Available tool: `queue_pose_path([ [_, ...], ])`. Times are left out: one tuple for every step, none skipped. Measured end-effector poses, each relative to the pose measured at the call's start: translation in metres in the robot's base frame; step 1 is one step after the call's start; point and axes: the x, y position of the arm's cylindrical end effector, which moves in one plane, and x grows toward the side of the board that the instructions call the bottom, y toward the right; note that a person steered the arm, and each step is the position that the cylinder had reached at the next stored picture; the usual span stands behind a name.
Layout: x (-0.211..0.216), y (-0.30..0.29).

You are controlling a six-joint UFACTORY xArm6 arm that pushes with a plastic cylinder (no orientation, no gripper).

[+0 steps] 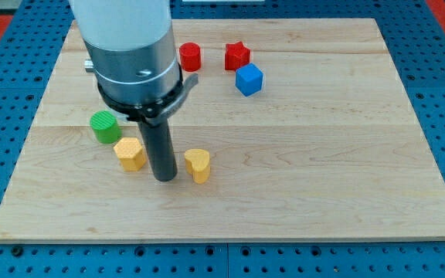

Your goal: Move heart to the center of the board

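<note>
The yellow heart block [198, 164] lies on the wooden board [307, 162], left of the middle and toward the view's bottom. My tip [165, 177] rests on the board just left of the heart, a small gap apart. A yellow hexagon block [130, 154] lies just left of the tip. The rod stands between these two yellow blocks.
A green cylinder [104, 127] lies left of the rod, above the hexagon. A red cylinder [190, 56], a red star [237, 55] and a blue cube [249, 79] sit near the view's top. The arm's body hides part of the board's top left.
</note>
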Motion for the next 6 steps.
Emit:
queue_pose_path([
  [0.000,0.048],
  [0.000,0.041],
  [-0.001,0.006],
  [-0.016,-0.002],
  [-0.041,0.024],
  [-0.039,0.092],
])
